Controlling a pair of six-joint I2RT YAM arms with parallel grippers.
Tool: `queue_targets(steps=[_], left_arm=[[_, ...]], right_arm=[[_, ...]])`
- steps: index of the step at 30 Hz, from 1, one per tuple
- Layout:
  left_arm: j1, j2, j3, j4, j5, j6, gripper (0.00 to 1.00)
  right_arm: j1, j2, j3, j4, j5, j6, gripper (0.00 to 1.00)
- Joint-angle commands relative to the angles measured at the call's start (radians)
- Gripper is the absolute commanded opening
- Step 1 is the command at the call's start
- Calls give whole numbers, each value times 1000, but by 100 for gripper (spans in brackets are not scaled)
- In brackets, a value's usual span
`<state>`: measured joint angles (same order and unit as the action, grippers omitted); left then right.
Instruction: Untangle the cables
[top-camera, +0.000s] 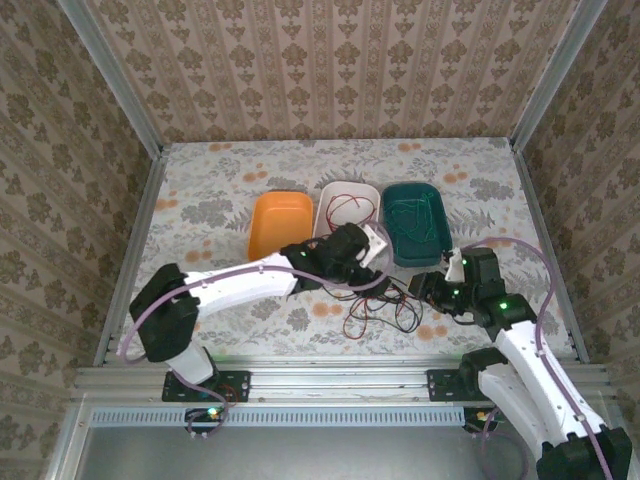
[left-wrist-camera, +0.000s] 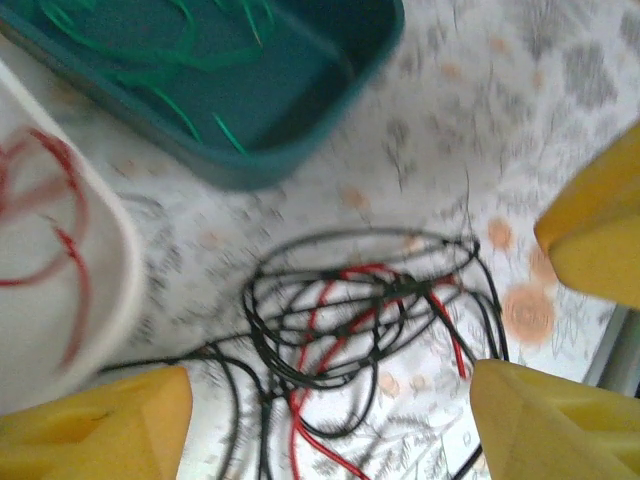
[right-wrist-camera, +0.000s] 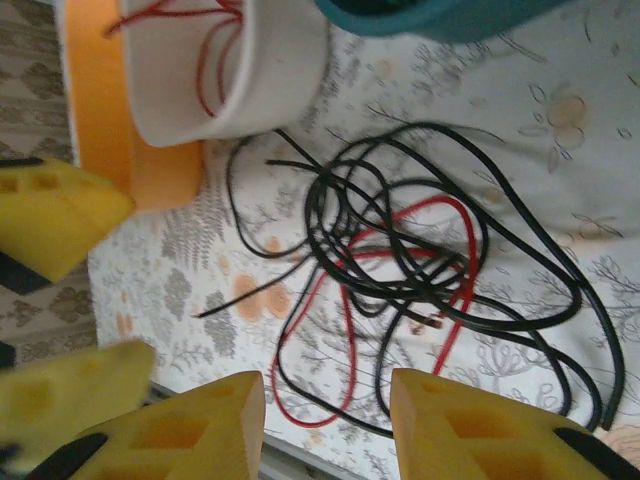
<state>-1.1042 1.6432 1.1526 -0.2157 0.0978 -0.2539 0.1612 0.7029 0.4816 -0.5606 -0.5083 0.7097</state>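
Green cable in teal tray, red cable in white tray.
We see black-red tangle left at table's near edge; left gripper, right gripper apart.

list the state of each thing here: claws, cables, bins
left claw, open, nothing held
right claw, open, nothing held
black cable, on the table, tangled with the loose red cable
loose red cable, on the table, tangled with the black one
binned red cable, lying in the white bin
green cable, lying in the teal bin
orange bin, looks empty
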Motion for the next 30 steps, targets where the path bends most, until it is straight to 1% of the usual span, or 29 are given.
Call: queue_targets(steps=[1,6,10,14,17,19,21,26,30], left_arm=[[-43,52,8,-26,33,0,74],[-109,108,27,-132,-32,40,72],[-146,62,-30,-168,-98,22,71],[-170,-53,-164,-121,-154,-66,70],[-172,-117,-272,-48,-160,-146,69],[-172,-126,-313,-1,-154,-174,68],[-171,-102,-319,26,-143,-182,67],[-166,16,-257,29,-136,-146,65],[-153,69,-237,16,-147,-157,58]], right_arm=[[10,13,-22,-24,-22,-18,39],[13,16,-40,-26,-13,-20,39],[13,13,-54,-16,-11,-17,39],[13,20,-58,5,-11,-11,39],[13,35,-55,14,-10,-13,39],[14,43,-51,19,-12,-13,39],[13,46,-48,19,-12,-12,39],[13,40,-37,15,-17,-14,39],[15,31,-32,-1,-22,-24,39]])
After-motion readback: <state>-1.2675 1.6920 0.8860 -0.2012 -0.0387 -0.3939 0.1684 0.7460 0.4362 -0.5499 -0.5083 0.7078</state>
